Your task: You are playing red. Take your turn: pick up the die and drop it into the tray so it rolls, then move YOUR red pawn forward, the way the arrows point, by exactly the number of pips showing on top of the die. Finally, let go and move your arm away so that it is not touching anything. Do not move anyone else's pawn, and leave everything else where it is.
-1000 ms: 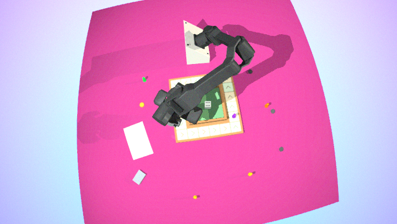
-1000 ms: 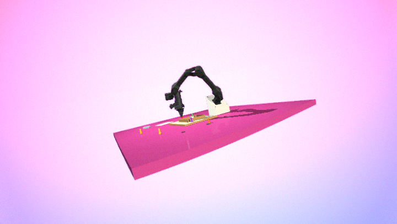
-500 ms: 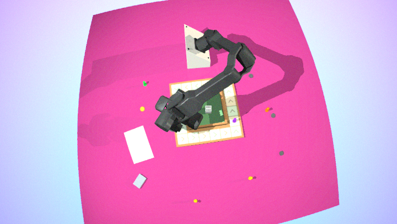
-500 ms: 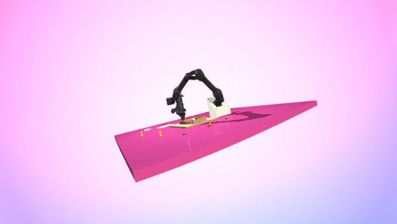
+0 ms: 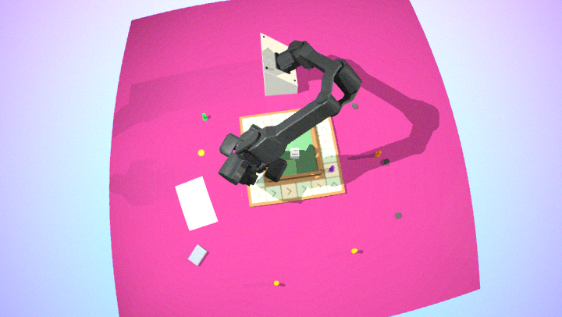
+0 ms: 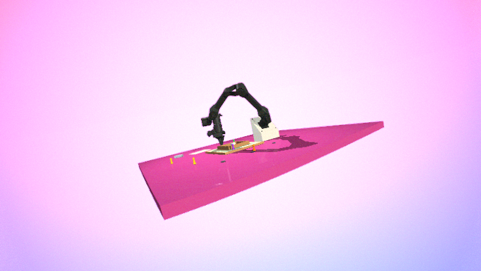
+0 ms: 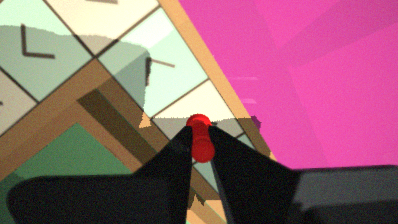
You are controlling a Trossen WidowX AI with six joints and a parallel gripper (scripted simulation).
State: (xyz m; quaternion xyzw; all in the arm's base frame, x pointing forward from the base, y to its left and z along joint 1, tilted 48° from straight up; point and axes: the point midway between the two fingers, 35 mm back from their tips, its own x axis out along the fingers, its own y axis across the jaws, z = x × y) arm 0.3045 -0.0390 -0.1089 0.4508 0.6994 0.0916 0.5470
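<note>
My gripper (image 7: 199, 132) (image 6: 221, 141) is shut on the red pawn (image 7: 202, 149). It holds the pawn low over the track squares at the left edge of the board (image 5: 299, 198) (image 7: 55, 135) (image 6: 215, 151). In the top view the arm's wrist hides the pawn and the fingers. The white die (image 5: 295, 153) lies in the green tray (image 5: 308, 167) in the middle of the board; its pips are too small to read. A purple pawn (image 5: 332, 169) stands on the board's right-hand track.
Loose on the pink table are a green pawn (image 5: 204, 116), yellow pawns (image 5: 200, 152) (image 5: 353, 250) (image 5: 275, 283), an orange pawn (image 5: 378, 153), grey tokens (image 5: 354, 105) (image 5: 398, 215), a white card (image 5: 196, 202) and a small grey box (image 5: 197, 254). The arm's base (image 5: 277, 78) stands behind the board.
</note>
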